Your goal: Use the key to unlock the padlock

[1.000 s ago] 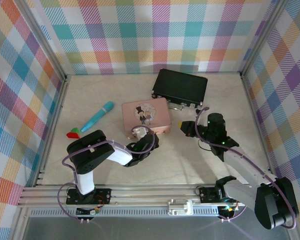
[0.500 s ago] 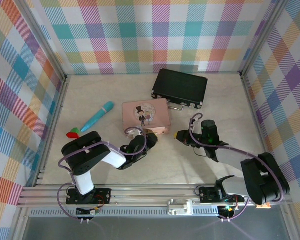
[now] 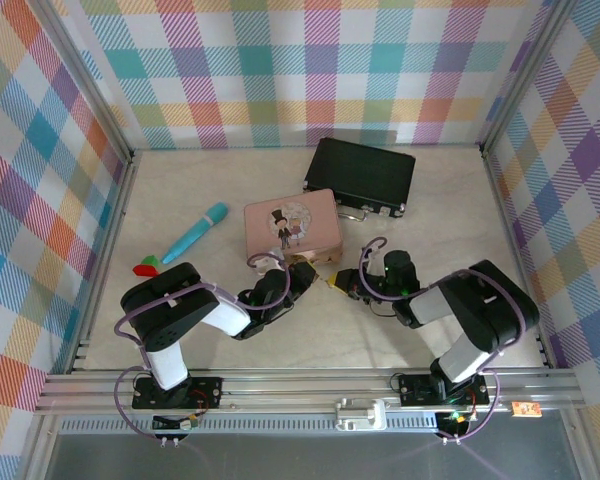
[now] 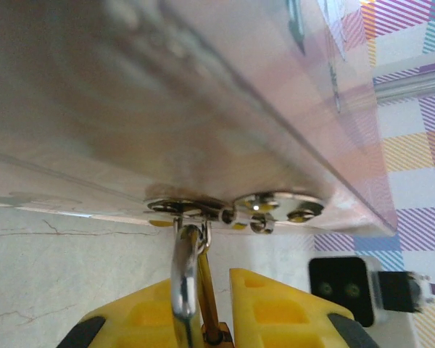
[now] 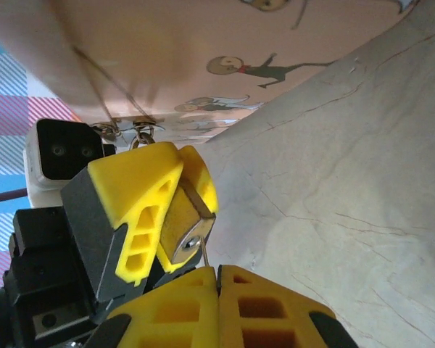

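Pastel plaid walls box in the pale marbled table [image 3: 450,215] where I am running the two arms from my remote station. My right gripper [image 5: 217,281] is pinched fully together on the key [image 5: 204,254], a thin grey sliver standing up from between its yellow fingertips. The key's tip meets the round keyway in the bottom face of the padlock [image 5: 183,221]; how deep it sits I cannot tell. My left gripper [image 5: 175,206] is clamped narrowly on the padlock's brass body, one yellow finger on each side.

On the left wrist camera the silver shackle [image 4: 181,279] rises between those fingers and hooks through the small metal hasp [image 4: 257,206] on the front edge of the pink tin [image 3: 292,228]. That puts the lock right at the tin's near side.

From overhead the two grippers meet nose to nose just in front of the tin's near right corner, left arm on the left, right arm on the right. A closed black case [image 3: 362,175] lies just beside the tin's far right corner. A blue pen-like stick [image 3: 196,232] lies to the tin's left, with small red and green pieces [image 3: 147,266] near its lower end.
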